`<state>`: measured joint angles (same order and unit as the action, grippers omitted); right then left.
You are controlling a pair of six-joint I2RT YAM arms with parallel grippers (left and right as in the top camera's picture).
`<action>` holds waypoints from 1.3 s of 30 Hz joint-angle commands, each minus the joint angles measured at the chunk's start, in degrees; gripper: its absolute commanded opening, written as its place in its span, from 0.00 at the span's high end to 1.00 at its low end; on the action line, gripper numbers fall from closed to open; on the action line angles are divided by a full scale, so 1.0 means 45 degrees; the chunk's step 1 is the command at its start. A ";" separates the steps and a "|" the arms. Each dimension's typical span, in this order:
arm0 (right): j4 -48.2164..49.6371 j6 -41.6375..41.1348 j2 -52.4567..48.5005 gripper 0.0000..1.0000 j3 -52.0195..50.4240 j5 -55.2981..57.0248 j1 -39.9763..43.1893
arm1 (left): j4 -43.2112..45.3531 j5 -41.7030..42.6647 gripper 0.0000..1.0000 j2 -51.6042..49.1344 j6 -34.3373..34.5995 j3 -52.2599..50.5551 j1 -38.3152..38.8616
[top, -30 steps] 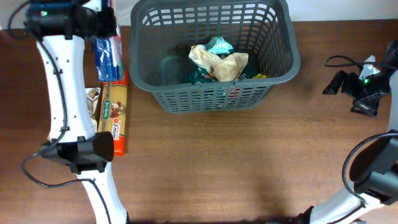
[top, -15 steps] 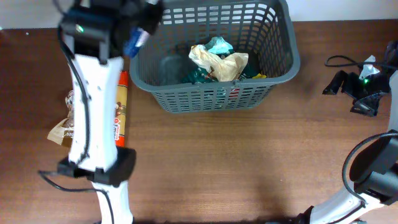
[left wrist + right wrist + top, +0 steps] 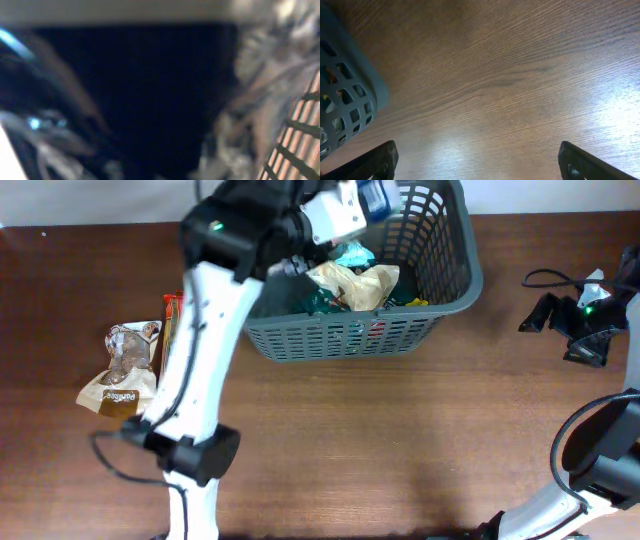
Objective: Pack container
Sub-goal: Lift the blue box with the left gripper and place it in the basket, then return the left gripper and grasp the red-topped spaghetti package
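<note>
**Blue packet held over the basket**

The big grey basket (image 3: 455, 290) sits at the far side of the wooden table (image 3: 400, 440), near the middle. Inside it lies a crumpled cream bag (image 3: 352, 282). A teal packet (image 3: 352, 252) peeks out just behind the cream bag. A dark green packet (image 3: 318, 302) lies under the front edge of the cream bag. A little bit of yellow shows by the right wall, and something red shows through the slots in front. The left half of the basket floor is bare.

The left claw (image 3: 368, 200) reaches over the back part of the basket. It grips a blue packet (image 3: 382, 192) up in the air, above the things inside. The left wrist picture is too dark and blurry to show the fingers.

The right claw (image 3: 480, 167) hangs over bare table, well to the right of the basket. Its two fingers are spread wide and hold nothing. One corner of the basket shows at the left of its view.

Left of the basket, a brown bag (image 3: 122, 372) lies flat on the table. An orange packet (image 3: 170, 330) lies just beside it, partly hidden by the left arm.
</note>
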<state>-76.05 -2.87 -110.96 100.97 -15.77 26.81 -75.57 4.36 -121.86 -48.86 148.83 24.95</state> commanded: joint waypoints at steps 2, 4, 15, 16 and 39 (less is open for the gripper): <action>0.0005 -0.0049 0.0141 0.01 -0.0058 -0.0068 -0.0034 | 0.0359 -0.0661 0.89 -0.0850 -0.0777 -0.0544 -0.0078; 0.0005 -0.0049 0.0141 0.01 -0.0058 -0.0068 -0.0034 | 0.0481 -0.0690 0.80 -0.0918 -0.0772 -0.0549 -0.0078; 0.0005 -0.0049 0.0141 0.01 -0.0058 -0.0068 -0.0034 | -0.0520 -0.3376 0.01 0.0899 0.0738 0.0636 0.0228; 0.0005 -0.0049 0.0141 0.01 -0.0058 -0.0068 -0.0034 | -0.0631 -0.3410 0.01 0.1253 0.0763 0.0636 0.0160; 0.0005 -0.0049 0.0141 0.01 -0.0058 -0.0068 -0.0034 | 0.0636 -0.1734 0.10 0.1613 0.8500 -0.8937 -0.8553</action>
<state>-76.05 -2.85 -110.96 100.97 -15.77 26.81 -74.26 -5.82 -110.93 -18.44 115.20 -13.63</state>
